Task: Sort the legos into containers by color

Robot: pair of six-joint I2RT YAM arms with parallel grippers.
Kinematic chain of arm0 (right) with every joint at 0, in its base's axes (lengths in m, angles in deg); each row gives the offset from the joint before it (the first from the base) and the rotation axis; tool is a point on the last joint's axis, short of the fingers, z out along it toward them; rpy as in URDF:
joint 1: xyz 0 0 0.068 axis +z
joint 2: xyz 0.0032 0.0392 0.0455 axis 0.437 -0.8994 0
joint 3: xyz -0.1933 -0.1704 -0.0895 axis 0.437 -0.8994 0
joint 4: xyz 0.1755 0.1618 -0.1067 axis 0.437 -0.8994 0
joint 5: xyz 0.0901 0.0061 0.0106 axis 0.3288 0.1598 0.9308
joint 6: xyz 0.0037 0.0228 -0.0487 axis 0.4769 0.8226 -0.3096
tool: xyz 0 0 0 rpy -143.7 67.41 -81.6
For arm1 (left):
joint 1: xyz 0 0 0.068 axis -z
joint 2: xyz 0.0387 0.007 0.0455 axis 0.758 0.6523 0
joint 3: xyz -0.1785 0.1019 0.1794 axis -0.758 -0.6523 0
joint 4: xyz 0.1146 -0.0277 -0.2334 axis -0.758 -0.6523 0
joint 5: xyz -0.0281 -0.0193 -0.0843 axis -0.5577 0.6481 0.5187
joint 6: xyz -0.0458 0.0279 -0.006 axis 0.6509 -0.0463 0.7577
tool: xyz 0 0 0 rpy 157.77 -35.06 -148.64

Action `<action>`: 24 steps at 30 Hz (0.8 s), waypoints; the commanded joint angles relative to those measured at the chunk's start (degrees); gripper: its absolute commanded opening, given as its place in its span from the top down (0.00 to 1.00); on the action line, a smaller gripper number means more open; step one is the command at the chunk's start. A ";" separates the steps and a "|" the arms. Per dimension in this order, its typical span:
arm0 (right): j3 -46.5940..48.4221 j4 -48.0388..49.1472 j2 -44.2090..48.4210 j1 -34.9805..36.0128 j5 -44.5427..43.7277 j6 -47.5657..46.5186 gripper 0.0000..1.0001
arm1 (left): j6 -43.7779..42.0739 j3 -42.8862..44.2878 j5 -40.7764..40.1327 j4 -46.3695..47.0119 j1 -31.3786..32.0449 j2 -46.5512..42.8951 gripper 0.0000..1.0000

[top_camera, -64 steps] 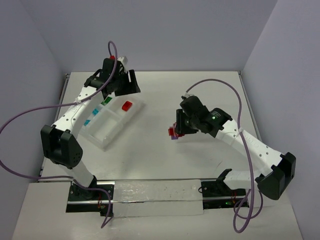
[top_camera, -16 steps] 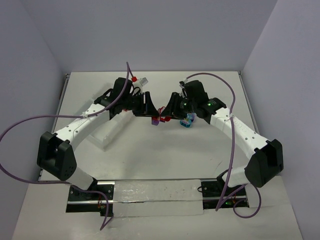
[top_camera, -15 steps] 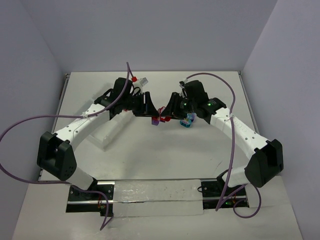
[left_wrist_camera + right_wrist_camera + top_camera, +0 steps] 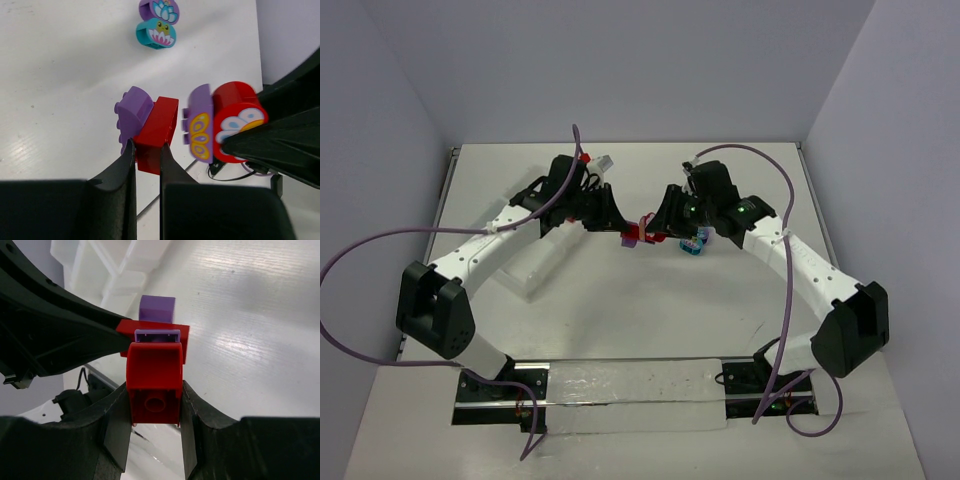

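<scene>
**Top view.** Both arms reach up from their bases and bend inward, so the wrists meet over the middle of the table (image 4: 620, 320). The left gripper (image 4: 623, 230) points right and the right gripper (image 4: 652, 232) points left, nearly tip to tip. A small knot of red and purple legos (image 4: 634, 237) sits between them. A teal and purple cluster (image 4: 695, 244) lies on the table just beside the right wrist. The white organizer tray (image 4: 530, 272) lies under the left forearm, partly hidden by it.

**Left wrist view.** The left fingers are closed tight on a flat red brick (image 4: 159, 134) with a purple piece (image 4: 132, 116) stuck to its left side. Just to its right, a black finger of the right gripper holds a round red brick (image 4: 239, 122) faced with a purple butterfly piece (image 4: 199, 131). Whether the two bricks touch cannot be told. The teal and purple cluster lies farther off on the table.

**Right wrist view.** The right jaws clamp the round red brick from both sides. The flat red brick and its purple piece are directly behind it. The left gripper's dark finger comes in from the left. The tray's compartments show at the upper left, well apart from the bricks.
</scene>
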 commanded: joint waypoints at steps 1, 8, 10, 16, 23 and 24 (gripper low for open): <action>2.58 -2.27 4.79 -0.86 -4.23 -2.59 1.00 | 0.13 2.65 -2.40 -1.49 -1.44 0.25 1.00; 1.07 -4.65 7.24 -2.25 -7.35 -4.00 1.00 | 0.25 3.66 -3.92 -2.41 -3.21 -0.54 1.00; 0.20 -5.02 7.48 -2.33 -8.28 -4.16 1.00 | -0.03 5.44 -5.83 -4.29 -3.90 -0.72 1.00; -3.50 -6.23 4.64 -1.77 -11.89 -6.44 1.00 | 1.52 10.07 -6.35 -6.88 -7.96 -2.09 1.00; -8.80 -1.35 -2.07 2.35 -17.75 -7.55 0.98 | 6.16 10.07 -3.43 -4.24 -9.85 -2.35 1.00; -9.40 -0.59 -2.99 2.83 -18.50 -7.33 0.96 | 6.70 10.15 -3.61 -4.13 -9.85 -2.35 1.00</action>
